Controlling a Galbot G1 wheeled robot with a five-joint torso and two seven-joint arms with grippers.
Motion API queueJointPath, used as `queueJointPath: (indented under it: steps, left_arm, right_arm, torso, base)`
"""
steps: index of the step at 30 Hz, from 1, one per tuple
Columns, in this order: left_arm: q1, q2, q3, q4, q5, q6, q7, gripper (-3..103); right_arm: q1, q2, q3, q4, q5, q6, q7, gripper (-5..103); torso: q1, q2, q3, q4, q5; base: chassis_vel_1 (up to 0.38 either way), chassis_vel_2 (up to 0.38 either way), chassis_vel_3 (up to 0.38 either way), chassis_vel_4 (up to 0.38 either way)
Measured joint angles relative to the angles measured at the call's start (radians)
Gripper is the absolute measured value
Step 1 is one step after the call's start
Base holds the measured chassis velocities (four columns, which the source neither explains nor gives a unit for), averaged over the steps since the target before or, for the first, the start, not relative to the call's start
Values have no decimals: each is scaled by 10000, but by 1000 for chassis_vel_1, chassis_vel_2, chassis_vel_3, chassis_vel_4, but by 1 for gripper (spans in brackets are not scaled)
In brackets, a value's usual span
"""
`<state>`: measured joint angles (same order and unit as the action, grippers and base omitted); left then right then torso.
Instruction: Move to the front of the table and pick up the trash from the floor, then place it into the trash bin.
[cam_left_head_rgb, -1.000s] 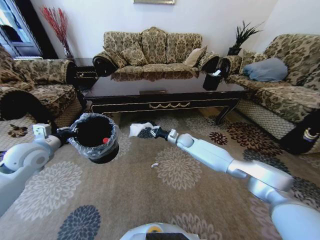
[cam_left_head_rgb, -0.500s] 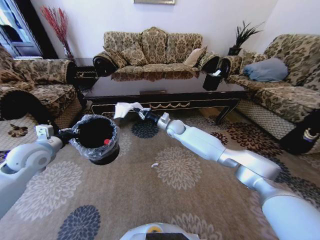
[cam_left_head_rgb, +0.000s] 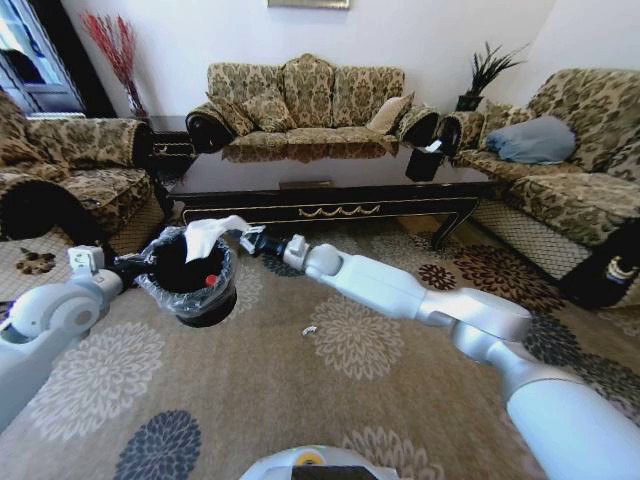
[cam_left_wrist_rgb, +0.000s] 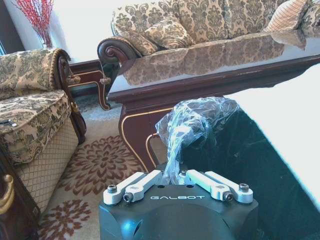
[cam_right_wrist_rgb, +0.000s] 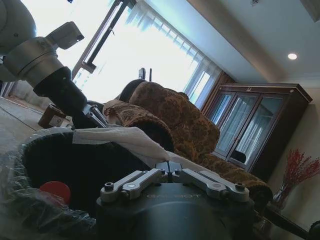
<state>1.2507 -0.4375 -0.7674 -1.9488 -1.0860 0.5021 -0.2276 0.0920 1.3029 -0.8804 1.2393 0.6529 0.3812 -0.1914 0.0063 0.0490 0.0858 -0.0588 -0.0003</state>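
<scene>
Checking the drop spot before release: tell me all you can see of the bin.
The bin is small, round and black, held up above the carpet before the table. A crinkled clear liner folds over its rim; the left tool pinches that liner. A red cap lies inside. The right tool holds a tissue over its opening.

head: high, forward-down | wrists: close behind hands | shared: trash bin (cam_left_head_rgb: 190, 280)

Worktop (cam_left_head_rgb: 330, 190): glossy dark wood, mirror-like top w/ gold trim on front edge. Floor (cam_left_head_rgb: 300, 400): matt beige carpet, short woven pile. Trash bin (cam_left_head_rgb: 190, 285): black, lined w/ crinkled clear plastic bag, shiny. Tissue (cam_left_head_rgb: 208, 234): soft crumpled white paper, matt. Left hand (cam_left_wrist_rgb: 177, 176): matt black body, pale metal fingers (cam_left_wrist_rgb: 137, 184) w/ screws. Right hand (cam_left_head_rgb: 245, 240) dark; its arm smooth glossy silver-white plastic.
</scene>
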Motion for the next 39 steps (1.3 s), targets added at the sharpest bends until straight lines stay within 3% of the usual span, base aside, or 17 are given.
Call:
queueJointPath:
  steps: [11, 14, 22, 25, 26, 28, 30, 33, 39]
  left_arm:
    - [17, -11, -111, -40, -9, -35, 60, 4]
    - [51, -19, -145, -73, -10, -45, 73, 4]
    - [140, -45, -216, -122, -6, -47, 74, 4]
    - [160, -61, -234, -132, 0, -48, 76, 4]
    - [160, -61, -234, -132, 0, -48, 76, 4]
    - [160, -74, -234, -122, 19, -63, 82, 4]
    - [160, -79, -234, -111, 25, -70, 87, 4]
    - [105, -101, -196, -59, 52, -87, 91, 4]
    - [76, -109, -154, -22, 67, -91, 114, 4]
  right_arm:
    - [189, 423, -423, -427, -361, 343, 79, -3]
    - [189, 431, -454, -467, -489, 423, 105, 14]
    - [181, 524, -416, -740, -1158, 1187, 290, 36]
    - [177, 535, -339, -868, -1267, 1620, 69, 52]
    - [177, 535, -339, -868, -1267, 1620, 69, 52]
    - [184, 531, -156, -1036, -1371, 1955, -384, 63]
    - [198, 535, -33, -1163, -1492, 2105, -588, 63]
    - [278, 734, 578, -1930, -2306, 2902, -1285, 79]
    - [286, 1119, 1195, -2650, -3605, 3435, -1626, 98]
  torso:
    - [0, 0, 0, -2, 1]
    - [0, 0, 0, -3, 1]
    - [0, 0, 0, -2, 2]
    - [0, 0, 0, -2, 3]
    - [0, 0, 0, -2, 3]
    - [0, 0, 0, -2, 3]
    - [0, 0, 0, -1, 3]
    - [0, 1, 0, -3, 4]
    - [0, 0, 0, -1, 3]
  base:
    - [0, 0, 0, 0]
    - [0, 0, 0, 0]
    - [0, 0, 0, 0]
    - [0, 0, 0, 0]
    - [0, 0, 0, 0]
    - [0, 0, 0, 0]
    - [0, 0, 0, 0]
    - [0, 0, 0, 0]
    - [0, 0, 0, 0]
